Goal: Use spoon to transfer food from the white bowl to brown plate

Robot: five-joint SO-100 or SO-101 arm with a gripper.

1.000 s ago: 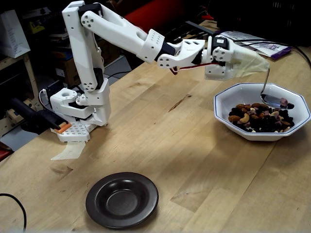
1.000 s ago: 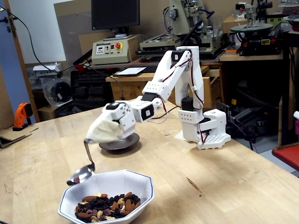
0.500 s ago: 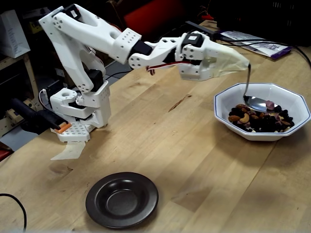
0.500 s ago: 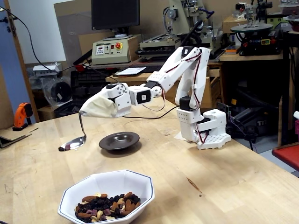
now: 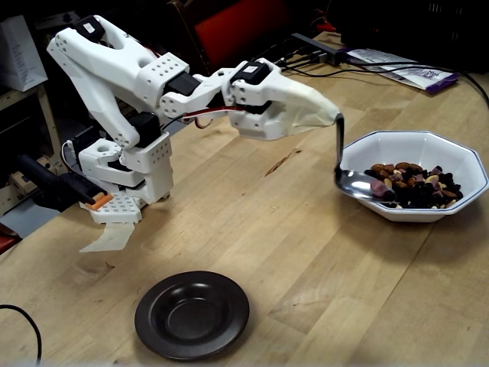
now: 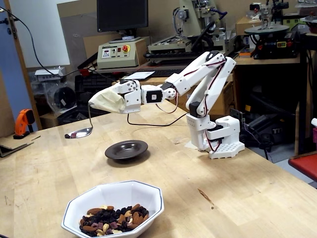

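Observation:
The gripper (image 5: 330,116) is wrapped in a cream covering that hides its fingers. The thin handle of the silver spoon (image 5: 353,182) comes down out of its tip, so it is shut on the spoon. The spoon's oval bowl hangs high above the table, away from the white bowl (image 5: 466,164) and the food (image 5: 412,183); I cannot tell whether it holds any. The brown plate (image 5: 153,317) lies empty near the front edge, apart from both. In a fixed view from the other side, the gripper (image 6: 94,103) holds the spoon (image 6: 80,132) above the table, beyond the white bowl (image 6: 124,191), food (image 6: 114,220) and plate (image 6: 113,151).
The arm's white base (image 5: 126,172) is clamped at the table's left side. Cables and papers (image 5: 405,73) lie at the back right and a black cable (image 5: 23,321) at the front left. A workbench with a monitor (image 6: 121,15) and machines stands behind the table.

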